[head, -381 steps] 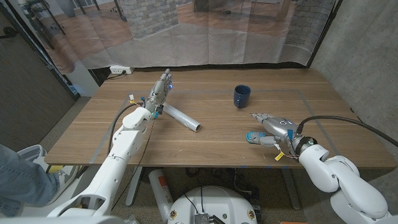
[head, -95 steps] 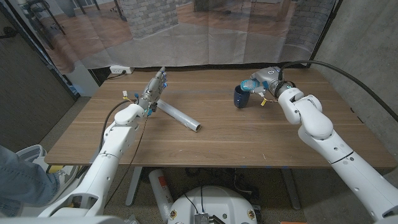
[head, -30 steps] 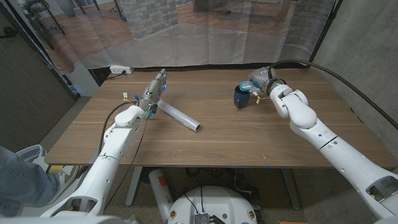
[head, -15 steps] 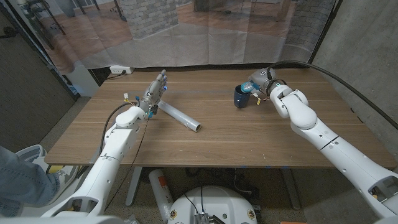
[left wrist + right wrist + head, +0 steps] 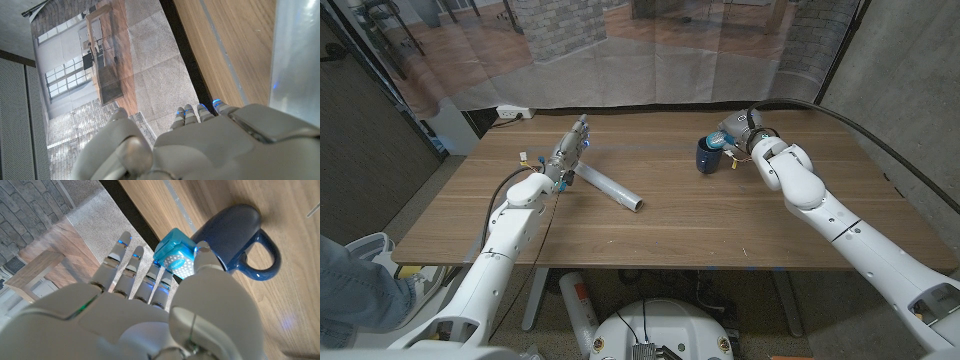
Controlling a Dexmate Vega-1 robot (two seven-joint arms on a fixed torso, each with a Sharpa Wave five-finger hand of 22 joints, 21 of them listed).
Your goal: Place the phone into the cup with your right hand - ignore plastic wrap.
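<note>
Phone [image 5: 175, 260] lower part hidden behind right hand [image 5: 165, 315]; cup [image 5: 235, 235] interior unseen; silver tube [image 5: 295, 55] cut by edge.

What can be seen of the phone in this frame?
The phone is a small block in a bright turquoise case, with a pale dotted patch on the face turned to the right wrist camera. The right hand is opening around it, thumb on one side and fingers on the other. It sits at the rim of the dark blue cup, one end seemingly inside, though how far in is hidden. In the head view it shows as a turquoise spot above the cup.
</note>
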